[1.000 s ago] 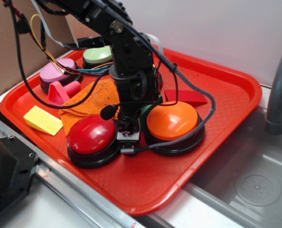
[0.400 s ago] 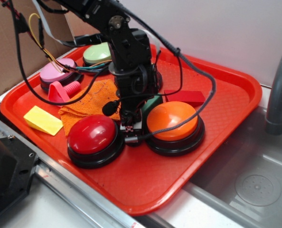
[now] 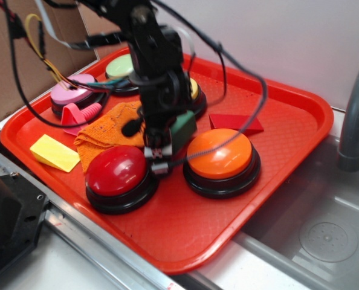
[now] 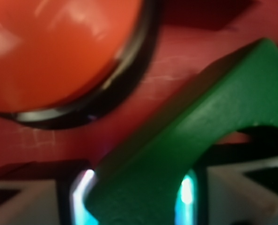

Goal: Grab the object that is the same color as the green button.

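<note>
Fingers clamped on the dark green block, which we see raised above the red tray, between the red button and orange button; pale green button sits far behind.

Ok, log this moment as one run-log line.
phase: lift | gripper: shut on green block | block: off red tray, between red button and orange button | green button: untouched

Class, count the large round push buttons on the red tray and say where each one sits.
5: red button front left, orange button front right, pink button back left, green button at the back, and a yellow button mostly hidden behind the arm. More could be hidden.
</note>
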`<state>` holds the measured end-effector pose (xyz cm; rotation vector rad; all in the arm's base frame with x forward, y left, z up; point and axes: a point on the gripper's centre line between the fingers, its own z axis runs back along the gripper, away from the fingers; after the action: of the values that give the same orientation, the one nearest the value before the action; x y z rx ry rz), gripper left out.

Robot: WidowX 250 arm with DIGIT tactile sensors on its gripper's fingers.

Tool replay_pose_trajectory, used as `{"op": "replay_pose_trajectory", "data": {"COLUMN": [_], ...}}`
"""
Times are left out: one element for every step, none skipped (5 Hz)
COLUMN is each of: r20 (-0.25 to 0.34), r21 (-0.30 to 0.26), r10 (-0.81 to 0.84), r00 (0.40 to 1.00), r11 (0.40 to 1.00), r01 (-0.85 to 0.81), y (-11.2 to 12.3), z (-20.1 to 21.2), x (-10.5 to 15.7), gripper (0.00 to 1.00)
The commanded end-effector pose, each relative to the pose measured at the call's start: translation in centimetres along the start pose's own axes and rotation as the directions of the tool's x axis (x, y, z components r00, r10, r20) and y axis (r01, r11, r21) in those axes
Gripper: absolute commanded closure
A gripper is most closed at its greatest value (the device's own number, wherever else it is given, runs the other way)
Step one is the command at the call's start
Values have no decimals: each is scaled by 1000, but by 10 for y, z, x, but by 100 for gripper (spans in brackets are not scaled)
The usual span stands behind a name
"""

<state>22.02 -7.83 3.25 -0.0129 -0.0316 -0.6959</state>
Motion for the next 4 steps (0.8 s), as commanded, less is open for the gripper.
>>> {"op": "replay_pose_trajectory", "data": {"r20": [148, 147, 100, 135], "r21": [71, 94, 72, 52], "r10": [117, 228, 364, 479], "r00": [982, 962, 926, 867], "r11": [989, 965, 926, 871], "r01": [-129, -243, -372, -489], "y": [9, 15, 19, 24], "z": [89, 122, 149, 175], "x": [15, 10, 0, -20], "gripper": [100, 100, 100, 100]}}
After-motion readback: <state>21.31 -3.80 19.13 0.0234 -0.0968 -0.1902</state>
